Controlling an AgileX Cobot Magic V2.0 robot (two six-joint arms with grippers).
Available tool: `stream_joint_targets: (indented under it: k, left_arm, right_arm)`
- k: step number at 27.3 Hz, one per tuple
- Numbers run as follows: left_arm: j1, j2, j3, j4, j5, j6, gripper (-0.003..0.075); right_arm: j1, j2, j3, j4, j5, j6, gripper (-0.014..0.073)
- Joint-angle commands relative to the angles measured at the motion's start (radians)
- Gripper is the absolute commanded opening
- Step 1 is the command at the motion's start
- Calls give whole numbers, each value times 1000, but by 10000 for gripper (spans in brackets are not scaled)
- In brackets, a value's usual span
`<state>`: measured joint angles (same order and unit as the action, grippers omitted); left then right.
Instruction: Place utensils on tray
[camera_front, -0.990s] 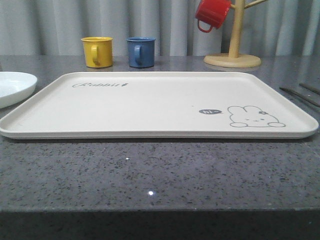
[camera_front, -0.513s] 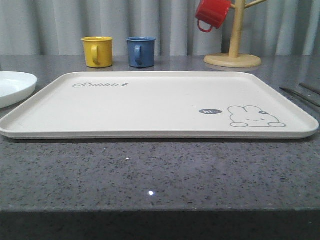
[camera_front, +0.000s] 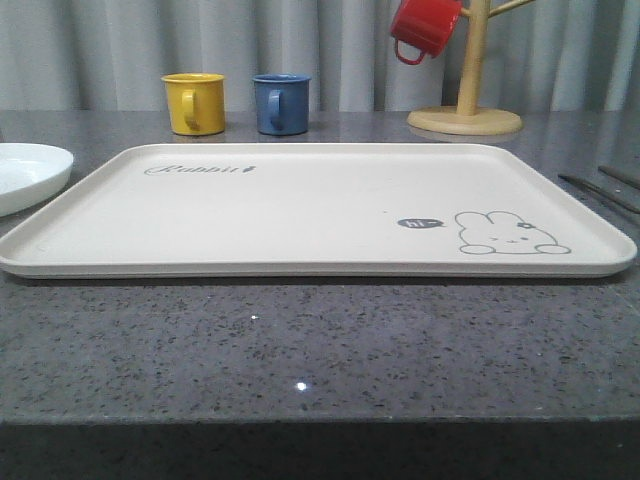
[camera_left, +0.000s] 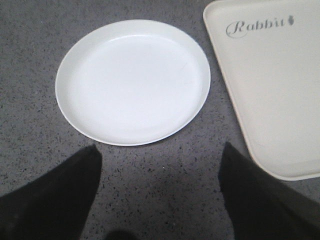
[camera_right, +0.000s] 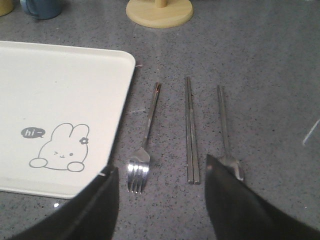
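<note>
Utensils lie side by side on the countertop (camera_right: 260, 60) beyond the right gripper (camera_right: 160, 200), whose jaws stand wide and empty: fork (camera_right: 145, 145) nearest the tray (camera_right: 60, 90), chopsticks (camera_right: 190, 130) centred ahead, spoon (camera_right: 224, 125) outermost. Recommended approach: descend square over one handle and close across it. The spoon bowl is partly masked by a finger. The left gripper (camera_left: 160, 195), also wide, hovers before a white plate (camera_left: 132, 80).

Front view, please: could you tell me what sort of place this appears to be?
Probably a staged kitchen or dining counter: a speckled grey stone countertop, a wooden mug tree holding a red mug, and a curtain behind.
</note>
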<state>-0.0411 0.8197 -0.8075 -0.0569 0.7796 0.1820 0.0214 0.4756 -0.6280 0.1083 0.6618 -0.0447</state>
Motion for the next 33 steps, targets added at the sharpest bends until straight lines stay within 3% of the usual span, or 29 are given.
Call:
stream_joint_targets:
  k: [1,5,9,12,21,23,29,33]
  left_arm:
    - [39,109,-89,5,-39,-7,494]
    - [205,289,-170,-90,-19,33,494]
    - [365,441,-218,-430,20,288,494]
    - [450,546,-248,-584,42,398,494]
    - [463,713,-298,-586,2,398,483]
    - [463,721,-298,-586,-12,398,417]
    - [463,723,-298,-582,-16,398,111]
    - [463,723,-298,-577,-24,398,-8]
  right_arm:
    - [-5,14,-30,-7,-80,-6,423]
    - [-5,14,-30,-7,-80,-6,423]
    - [-5,14,-30,-7,-79,-6,423]
    - [-5,14,-30,-7,-79,-6,423]
    - [-5,14,-30,-7,-79,-6,423]
    - [-5,14,-30,-7,-79,-6,423]
    - [-5,14,-30,-7,-79,-6,423]
    - [-5,14,-30,-7,-79,-6,423]
